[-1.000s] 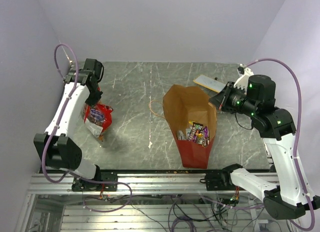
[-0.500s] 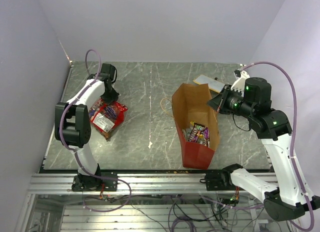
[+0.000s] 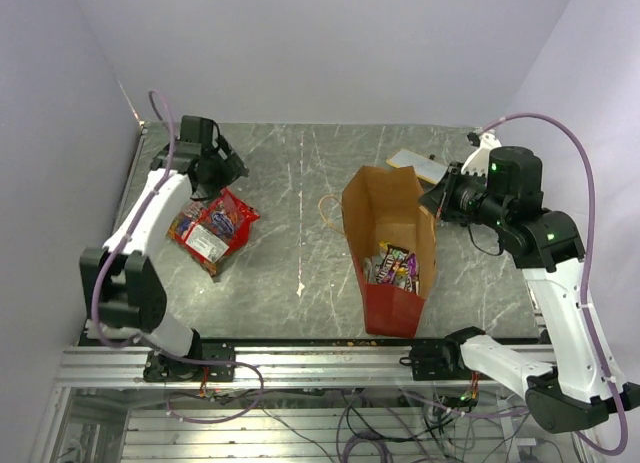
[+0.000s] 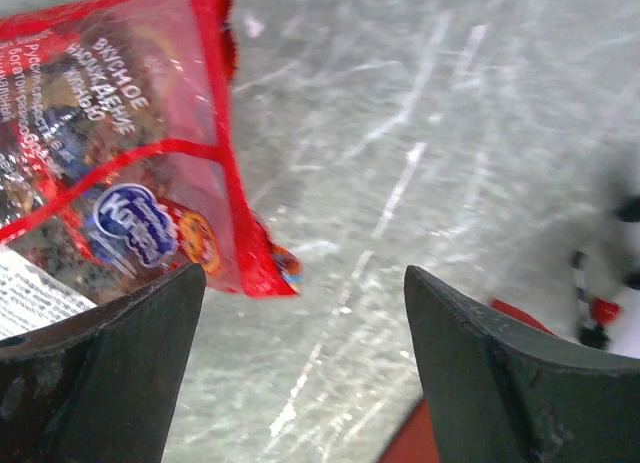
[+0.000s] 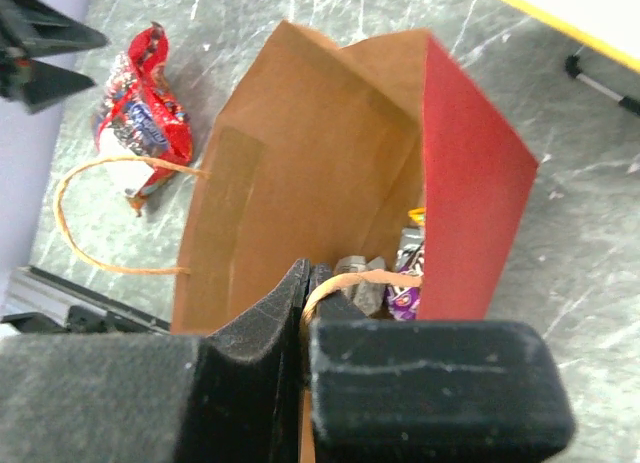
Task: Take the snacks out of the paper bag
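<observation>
Nearest the arm bases on the grey desk [image 3: 290, 273], lying with its red bottom end forward: paper bag [image 3: 385, 218], small shiny packets [image 3: 393, 267] heaped deep inside, walled in by brown and red panels. Left of it and well apart, flat on the desk, outside the bag: red chip bag [image 3: 213, 228]. Just beyond that, left jaws spread wide, gripping nothing. At the bag's far rim, right jaws pinched shut on one loop handle [image 5: 350, 276]; other handle [image 3: 321, 209] loose on the desk. Farthest back, partly hidden by the right arm: white-and-tan board [image 3: 418, 164].
</observation>
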Tool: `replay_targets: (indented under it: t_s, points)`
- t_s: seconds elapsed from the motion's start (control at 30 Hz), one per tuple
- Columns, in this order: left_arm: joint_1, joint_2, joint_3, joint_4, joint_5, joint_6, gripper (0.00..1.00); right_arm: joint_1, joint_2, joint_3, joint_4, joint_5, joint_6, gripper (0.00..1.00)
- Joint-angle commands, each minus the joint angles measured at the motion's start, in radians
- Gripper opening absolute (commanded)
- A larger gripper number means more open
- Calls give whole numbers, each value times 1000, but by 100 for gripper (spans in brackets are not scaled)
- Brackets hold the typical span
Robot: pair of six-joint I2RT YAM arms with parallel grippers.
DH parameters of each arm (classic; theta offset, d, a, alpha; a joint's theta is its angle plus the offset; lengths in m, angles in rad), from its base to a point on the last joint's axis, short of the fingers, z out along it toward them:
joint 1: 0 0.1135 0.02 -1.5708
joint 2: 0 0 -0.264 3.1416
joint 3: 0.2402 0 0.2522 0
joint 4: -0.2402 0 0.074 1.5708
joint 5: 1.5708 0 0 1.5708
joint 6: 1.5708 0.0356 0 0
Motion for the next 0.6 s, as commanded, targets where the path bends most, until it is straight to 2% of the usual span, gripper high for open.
replay_targets:
  t_s: [0.0,0.13,0.33,0.57]
  points:
    - [-10,-152,14,4,109,-24,93,-1,30,87,6,66,-103,0]
    - [-10,-262,6,-88,132,-17,93,-1,88,190,-23,122,-183,0]
    - [-14,-413,-92,-110,214,-51,93,0,131,256,3,142,-372,0]
    - [-28,-431,-75,-153,309,-45,92,89,194,285,63,123,-542,0]
